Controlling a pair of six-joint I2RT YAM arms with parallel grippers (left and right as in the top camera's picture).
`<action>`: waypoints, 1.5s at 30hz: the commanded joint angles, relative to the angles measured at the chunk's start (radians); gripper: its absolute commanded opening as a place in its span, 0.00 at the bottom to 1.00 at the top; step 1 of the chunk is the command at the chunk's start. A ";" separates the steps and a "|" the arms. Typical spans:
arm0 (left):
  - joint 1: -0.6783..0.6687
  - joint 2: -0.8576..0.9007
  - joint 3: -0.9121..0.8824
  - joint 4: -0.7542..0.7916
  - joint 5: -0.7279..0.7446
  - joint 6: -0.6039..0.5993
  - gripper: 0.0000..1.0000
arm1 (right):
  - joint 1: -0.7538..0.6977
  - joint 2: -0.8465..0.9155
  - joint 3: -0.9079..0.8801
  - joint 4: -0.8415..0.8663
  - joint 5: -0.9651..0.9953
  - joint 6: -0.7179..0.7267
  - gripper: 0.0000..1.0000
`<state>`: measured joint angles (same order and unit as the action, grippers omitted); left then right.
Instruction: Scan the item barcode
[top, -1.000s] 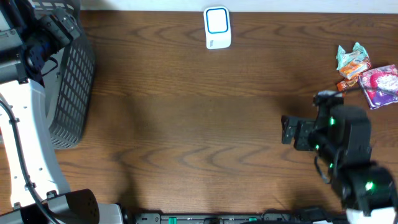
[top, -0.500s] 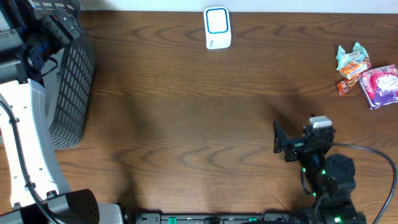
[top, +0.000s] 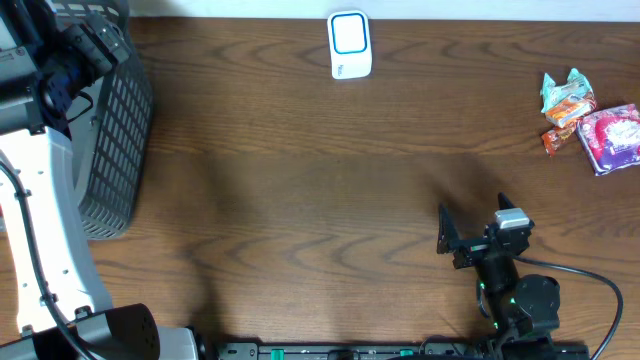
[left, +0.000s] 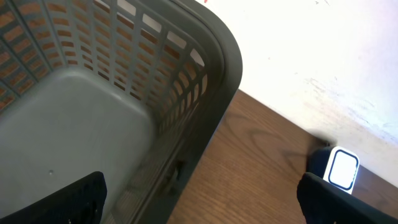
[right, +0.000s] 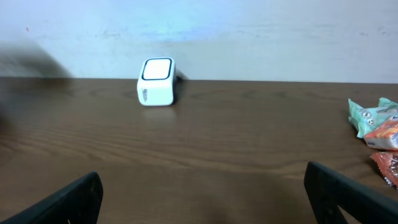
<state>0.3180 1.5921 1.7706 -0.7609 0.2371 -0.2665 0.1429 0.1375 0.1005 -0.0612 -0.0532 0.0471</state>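
- Plainly, the snack packets (top: 590, 125) lie far right on the worktop (top: 300, 180), ahead and rightward of the nearer right claw (top: 470, 222), which is wide and empty.
- Likewise wide, the left claw (left: 199, 205) hangs over the basket (left: 211, 56), well apart.

Brown wood-grain table (top: 300, 200), white scanner (top: 349, 45) with blue-edged window at top centre, dark grey lattice basket (top: 115, 130) at upper left, teal-and-orange packet (top: 567, 98) and pink packet (top: 612, 138) at upper right

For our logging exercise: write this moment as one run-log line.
left gripper: open, empty, at basket | right gripper: open, empty | scanner: far table edge | snacks: far right, not held
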 joint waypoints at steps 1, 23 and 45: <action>0.002 -0.010 0.007 -0.001 0.001 -0.008 0.98 | -0.032 -0.027 -0.019 0.006 -0.005 -0.011 0.99; 0.002 -0.010 0.007 -0.001 0.001 -0.008 0.98 | -0.138 -0.133 -0.095 0.079 0.003 -0.011 0.99; 0.002 -0.010 0.007 -0.001 0.001 -0.008 0.98 | -0.137 -0.132 -0.095 -0.013 0.032 0.016 0.99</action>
<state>0.3180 1.5921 1.7710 -0.7609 0.2371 -0.2665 0.0204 0.0120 0.0082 -0.0711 -0.0299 0.0486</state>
